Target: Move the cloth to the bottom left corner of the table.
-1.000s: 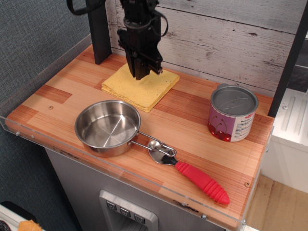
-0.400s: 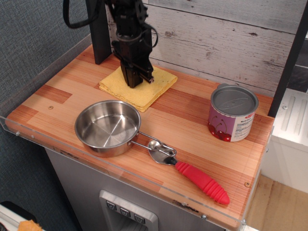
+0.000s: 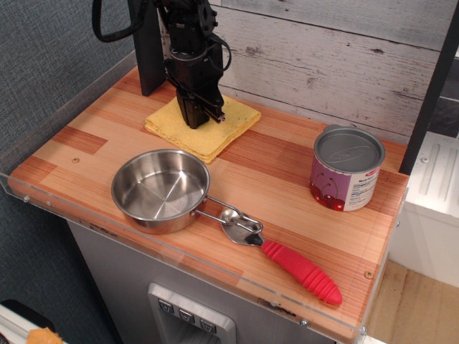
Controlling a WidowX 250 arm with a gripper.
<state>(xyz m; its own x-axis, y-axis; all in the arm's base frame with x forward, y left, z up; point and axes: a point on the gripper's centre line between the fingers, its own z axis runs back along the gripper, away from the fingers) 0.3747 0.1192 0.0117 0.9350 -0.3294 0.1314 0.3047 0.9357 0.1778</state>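
The mustard-yellow cloth [image 3: 228,123] lies flat at the back of the wooden table [image 3: 280,183], just behind the steel pan. My black gripper [image 3: 196,122] comes straight down onto the cloth's left-middle part. Its fingers are close together and press down on the fabric at the tips. The cloth under the fingers is hidden.
A steel pan [image 3: 159,188] stands at the front left. A spoon with a red handle [image 3: 301,271] lies to the pan's right. A cherry can [image 3: 346,168] stands at the right. A black post [image 3: 147,50] rises at the back left. A clear acrylic rim [image 3: 64,107] runs along the table's edges.
My gripper has moved left along the back of the table, and the cloth has slid left with it.
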